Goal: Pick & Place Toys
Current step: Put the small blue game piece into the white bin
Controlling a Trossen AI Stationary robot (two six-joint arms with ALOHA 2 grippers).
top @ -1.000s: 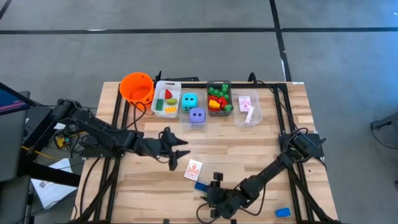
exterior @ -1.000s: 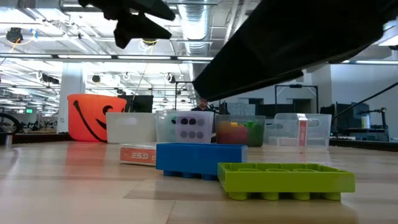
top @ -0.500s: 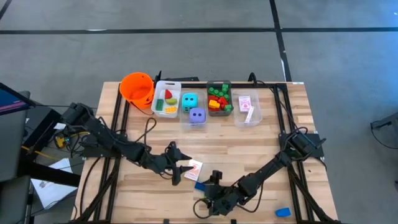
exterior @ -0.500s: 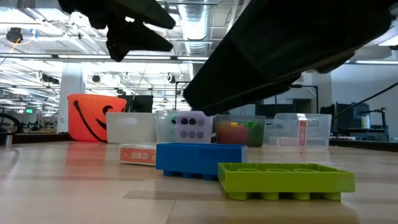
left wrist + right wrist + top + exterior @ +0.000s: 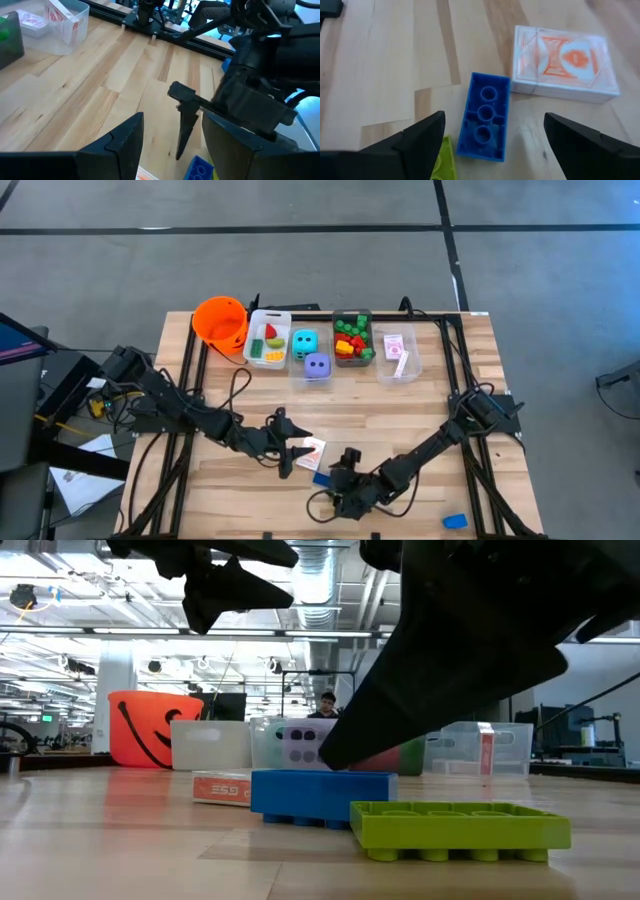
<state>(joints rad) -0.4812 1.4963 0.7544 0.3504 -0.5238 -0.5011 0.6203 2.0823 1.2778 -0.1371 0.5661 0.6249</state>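
The blue brick (image 5: 484,118) lies flat on the tabletop (image 5: 400,415), near the front edge, just beside a red-backed card deck (image 5: 563,62); the deck's corner looks to touch it. A green plate (image 5: 459,828) lies at the brick's other end. The right pincer (image 5: 490,137) hangs over the brick with its fingers (image 5: 412,142) spread wide on either side, holding nothing. The left pincer (image 5: 292,452) hovers just beside the deck, half open and empty. A second blue brick (image 5: 455,521) sits well apart at the front right corner. At the back stand clear bins (image 5: 268,340) holding a teal die (image 5: 304,340), a purple die (image 5: 317,365), bricks and cards, with an orange bucket (image 5: 220,321) beside them.
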